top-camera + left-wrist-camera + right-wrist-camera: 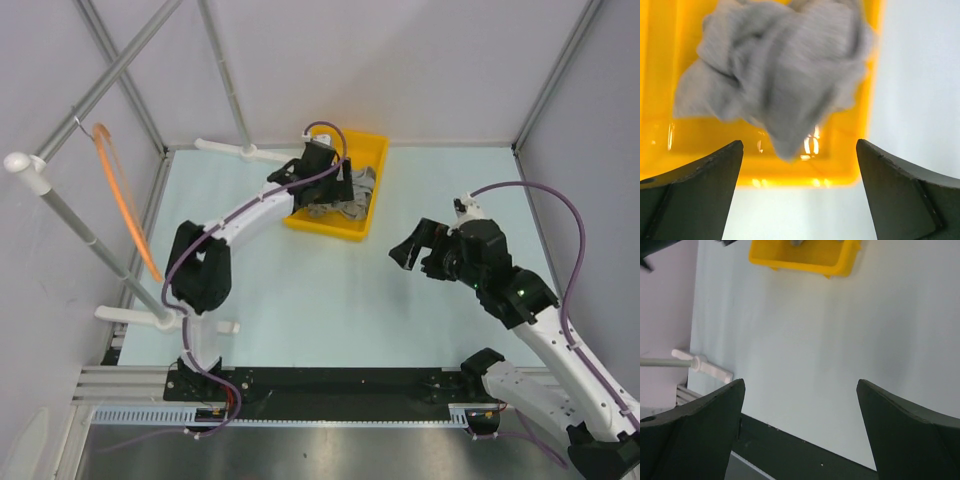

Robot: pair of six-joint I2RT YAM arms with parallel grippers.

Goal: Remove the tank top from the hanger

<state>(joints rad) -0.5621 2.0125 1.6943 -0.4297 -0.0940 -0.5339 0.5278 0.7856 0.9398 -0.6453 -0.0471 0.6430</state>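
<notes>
Fingers of the right gripper (800,390) stand wide apart, empty, over the pale desk (815,340). To the left, a thin orange plastic hanger (125,200) hangs on a grey rack pole (110,78), its long axis slanting near-right to far-left. Farther off, the left gripper (800,150) gapes empty above a heather-grey tank top (785,65), crumpled in a yellow plastic tray (655,75) and pointing no clear way.

The pale worktop (330,290) is carrying a yellow tray (325,230), which is sitting flat near the far edge. A white rack foot (225,148) is lying near the tray. Another white foot (130,316) is lying by the left edge.
</notes>
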